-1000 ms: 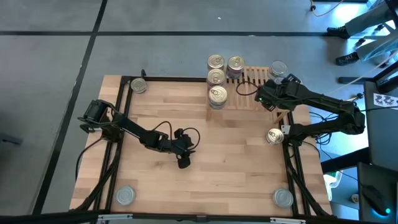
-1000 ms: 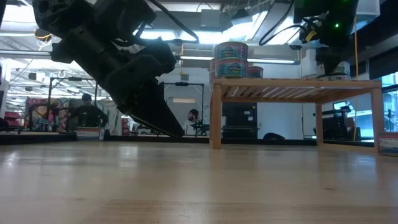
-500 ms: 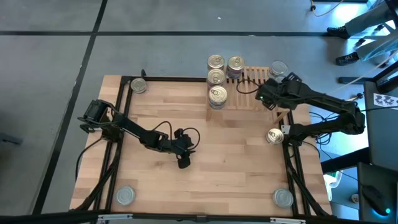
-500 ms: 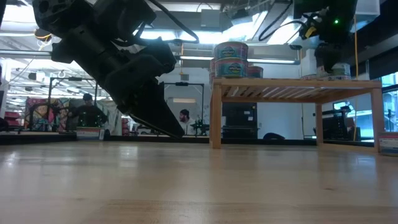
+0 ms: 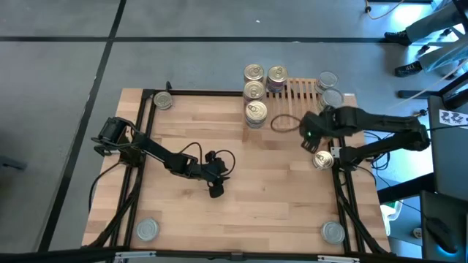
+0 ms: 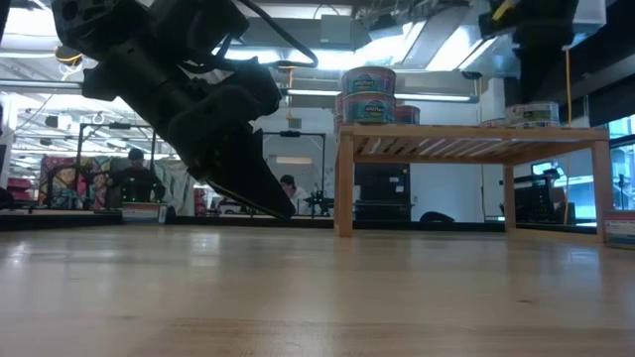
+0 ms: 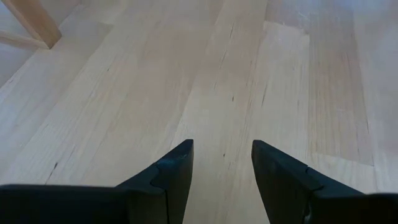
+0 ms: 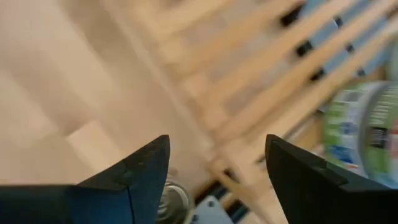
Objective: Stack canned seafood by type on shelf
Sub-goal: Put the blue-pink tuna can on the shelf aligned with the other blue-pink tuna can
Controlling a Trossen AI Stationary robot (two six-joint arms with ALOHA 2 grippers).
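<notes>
The right tool (image 5: 308, 137) hangs with its fingers spread wide and nothing between them, just off the near edge of the shelf (image 5: 296, 109); two silver-topped cans (image 5: 330, 98) sit on the shelf's far right end just beyond it, and a gold-topped can (image 5: 322, 160) lies on the tabletop (image 5: 278, 190) close beside it. The left tool (image 7: 221, 163), fingers parted and empty, waits low over bare tabletop, with the gold-topped stacks (image 5: 255, 112) on the shelf's left end well beyond it

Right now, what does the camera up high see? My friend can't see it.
The right gripper, open and empty, hangs beside the wooden shelf, which holds stacked cans. The left gripper waits mid-table.
</notes>
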